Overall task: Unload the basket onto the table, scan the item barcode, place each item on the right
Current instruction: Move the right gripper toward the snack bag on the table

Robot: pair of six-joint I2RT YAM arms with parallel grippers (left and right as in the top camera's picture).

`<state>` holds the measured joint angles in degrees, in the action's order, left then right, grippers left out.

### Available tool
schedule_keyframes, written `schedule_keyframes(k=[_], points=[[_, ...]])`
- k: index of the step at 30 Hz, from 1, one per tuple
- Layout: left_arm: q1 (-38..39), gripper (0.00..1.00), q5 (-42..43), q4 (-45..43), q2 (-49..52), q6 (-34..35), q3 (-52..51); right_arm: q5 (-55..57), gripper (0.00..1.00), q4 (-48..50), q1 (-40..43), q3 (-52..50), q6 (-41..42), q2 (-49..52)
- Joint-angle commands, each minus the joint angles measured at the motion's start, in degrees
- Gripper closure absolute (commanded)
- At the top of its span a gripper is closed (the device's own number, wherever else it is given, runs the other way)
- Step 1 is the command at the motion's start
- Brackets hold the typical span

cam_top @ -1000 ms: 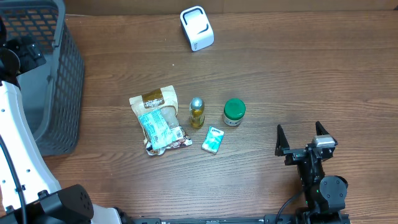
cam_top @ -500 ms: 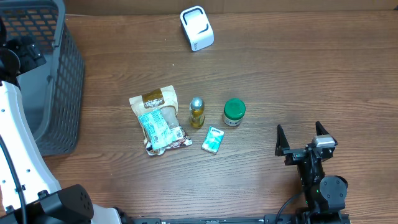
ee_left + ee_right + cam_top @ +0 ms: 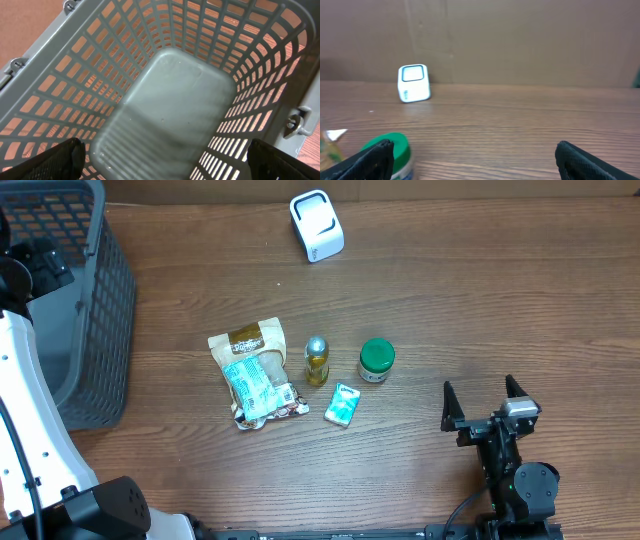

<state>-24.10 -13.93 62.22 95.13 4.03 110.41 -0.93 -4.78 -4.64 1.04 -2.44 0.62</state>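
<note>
Basket (image 3: 100, 330), grey and slatted, is sitting at the left edge of the table (image 3: 480, 290). The left gripper (image 3: 167, 165) is hanging over it with nothing between its fingers, which are spread wide at the two lower corners of the left wrist view; that view is looking straight down at the basket's bare floor.

Four items are resting near the middle of the table. A snack bag (image 3: 255, 373) is lying flat, furthest left. Just beside it, a small bottle (image 3: 316, 360) with a silver cap is standing upright. The white scanner (image 3: 316, 225) is sitting well apart from the group at the far edge of the table, roughly in line with the bottle. A small teal packet (image 3: 342, 405) is lying flat, just nearer the front edge than the bottle and the jar. A jar (image 3: 376, 360) with a green lid is standing at the right end of the group.

The right gripper (image 3: 480, 395) is hovering near the front edge, towards the right front corner, its fingers spread and holding nothing. It is facing the far edge, and its own camera is showing the jar's lid low on the left and the scanner further off.
</note>
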Motion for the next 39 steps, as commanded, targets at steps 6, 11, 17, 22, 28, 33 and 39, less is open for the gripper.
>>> schedule_keyframes(k=[6,11,17,22,28,33,39], points=[[0.11,0.0,0.46,0.15,-0.11,-1.09,0.83,-5.4,0.0,1.4,-0.2,-0.55,7.45,-0.35],[0.11,0.0,0.46,0.15,-0.11,-1.09,0.85,-5.42,0.0,-2.45,-0.15,1.49,11.65,-0.33],[0.11,0.0,0.44,0.15,-0.11,-1.09,0.85,-5.38,0.0,-12.68,-0.11,11.85,11.63,1.77],[0.11,0.01,0.44,0.15,-0.11,-1.09,0.83,-5.42,0.0,-18.34,-0.11,20.94,11.43,8.79],[0.11,0.0,0.44,0.15,-0.11,-1.07,0.85,-7.61,0.0,-24.22,-0.11,32.57,11.45,22.71],[0.11,0.01,0.44,0.15,-0.11,-1.07,0.83,-9.73,0.0,-33.7,-0.11,44.7,11.43,38.12],[0.11,0.0,0.44,0.15,-0.11,-1.09,0.85,-16.22,0.0,-44.87,-0.11,56.02,11.45,52.46]])
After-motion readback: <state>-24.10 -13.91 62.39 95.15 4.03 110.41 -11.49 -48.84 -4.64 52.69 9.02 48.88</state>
